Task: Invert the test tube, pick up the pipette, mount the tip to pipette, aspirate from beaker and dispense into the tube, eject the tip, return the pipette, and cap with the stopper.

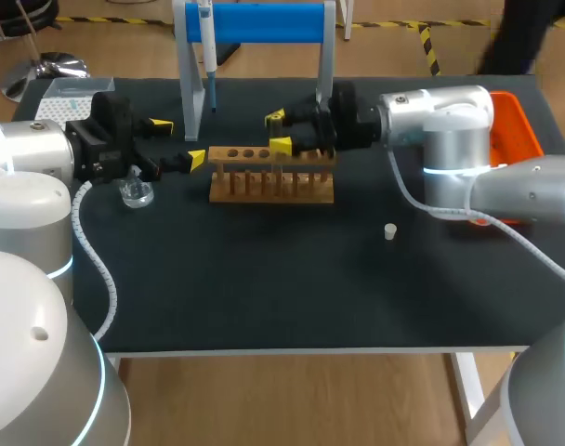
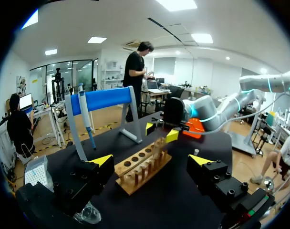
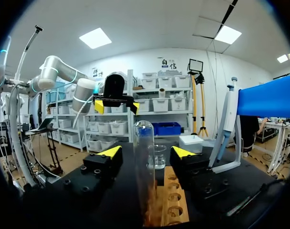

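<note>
Over the right part of the wooden rack point(image 1: 271, 175), my right gripper point(image 1: 279, 131) lies level, 2 fingers spread, with the upright test tube point(image 3: 144, 167) between them, untouched. My left gripper point(image 1: 177, 141), also spread, faces the rack's left end, with the beaker point(image 1: 136, 193) beneath it.

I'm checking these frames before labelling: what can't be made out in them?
- Beaker liquid level: too small in head view; left hand partly covers it in left wrist view.
- Orange tray contents: right arm hides them, head view.
- Test tube lower end: sunk in the rack, right wrist view.
</note>
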Controlling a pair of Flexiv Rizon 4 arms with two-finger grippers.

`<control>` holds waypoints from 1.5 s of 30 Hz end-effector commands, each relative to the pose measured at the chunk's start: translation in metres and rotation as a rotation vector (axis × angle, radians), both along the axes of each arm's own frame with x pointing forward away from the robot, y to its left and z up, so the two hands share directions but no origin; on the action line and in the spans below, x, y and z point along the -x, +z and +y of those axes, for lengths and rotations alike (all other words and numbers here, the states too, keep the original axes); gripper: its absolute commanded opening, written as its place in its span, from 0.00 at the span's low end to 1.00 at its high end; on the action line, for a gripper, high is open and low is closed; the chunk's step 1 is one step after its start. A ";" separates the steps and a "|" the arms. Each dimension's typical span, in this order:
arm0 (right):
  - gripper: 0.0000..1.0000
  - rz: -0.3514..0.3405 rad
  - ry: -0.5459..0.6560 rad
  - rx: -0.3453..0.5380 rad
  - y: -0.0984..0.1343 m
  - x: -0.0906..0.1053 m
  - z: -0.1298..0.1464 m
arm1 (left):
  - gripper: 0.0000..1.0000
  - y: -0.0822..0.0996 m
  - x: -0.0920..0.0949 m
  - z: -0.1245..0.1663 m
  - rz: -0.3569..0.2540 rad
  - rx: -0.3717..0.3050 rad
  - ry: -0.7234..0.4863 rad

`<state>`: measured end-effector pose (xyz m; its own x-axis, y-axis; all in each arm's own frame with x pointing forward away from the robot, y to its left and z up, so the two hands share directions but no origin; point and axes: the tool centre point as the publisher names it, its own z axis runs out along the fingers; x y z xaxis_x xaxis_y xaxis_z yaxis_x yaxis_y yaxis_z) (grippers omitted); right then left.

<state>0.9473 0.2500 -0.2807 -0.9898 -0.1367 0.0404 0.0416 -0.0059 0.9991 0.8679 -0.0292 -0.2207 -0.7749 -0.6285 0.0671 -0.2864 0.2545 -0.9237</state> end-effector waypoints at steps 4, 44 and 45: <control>0.39 -0.001 -0.009 0.005 -0.002 0.001 -0.001 | 1.00 -0.002 0.000 -0.001 -0.006 0.004 0.003; 0.00 -0.024 -0.022 -0.001 0.028 -0.004 -0.007 | 1.00 -0.002 0.000 -0.001 -0.006 0.004 0.003; 0.00 -0.024 -0.021 0.000 0.029 -0.004 -0.006 | 1.00 -0.002 0.000 -0.001 -0.006 0.004 0.003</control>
<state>0.9530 0.2441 -0.2548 -0.9928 -0.1185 0.0166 0.0182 -0.0124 0.9998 0.8679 -0.0292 -0.2207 -0.7749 -0.6285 0.0671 -0.2864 0.2545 -0.9237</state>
